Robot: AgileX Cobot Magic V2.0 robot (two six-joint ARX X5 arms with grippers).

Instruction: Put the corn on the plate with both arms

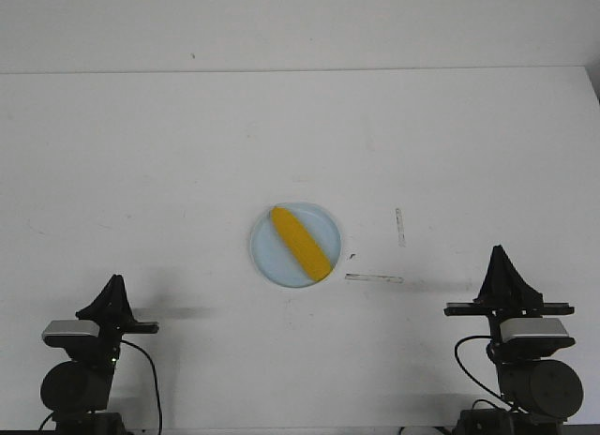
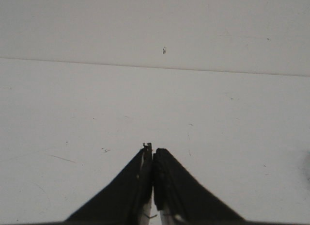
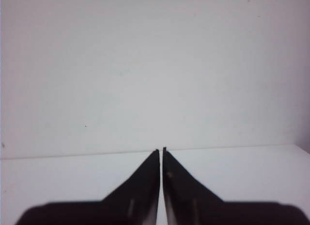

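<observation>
The yellow corn [image 1: 300, 242] lies diagonally on the pale blue plate [image 1: 270, 264] in the middle of the white table, its tip at the plate's near right rim. My left gripper [image 1: 115, 283] is shut and empty at the near left, well away from the plate. My right gripper [image 1: 500, 253] is shut and empty at the near right, also away from the plate. In the left wrist view the shut gripper [image 2: 153, 150] points over bare table. In the right wrist view the shut gripper [image 3: 161, 150] points at the table's far edge. Neither wrist view shows the corn; the left one shows a sliver of the plate at its right edge.
Two thin pale tape strips lie right of the plate, one upright [image 1: 400, 226] and one flat [image 1: 374, 278]. The table's far edge [image 1: 300, 71] meets a white wall. Both arm bases stand at the near edge.
</observation>
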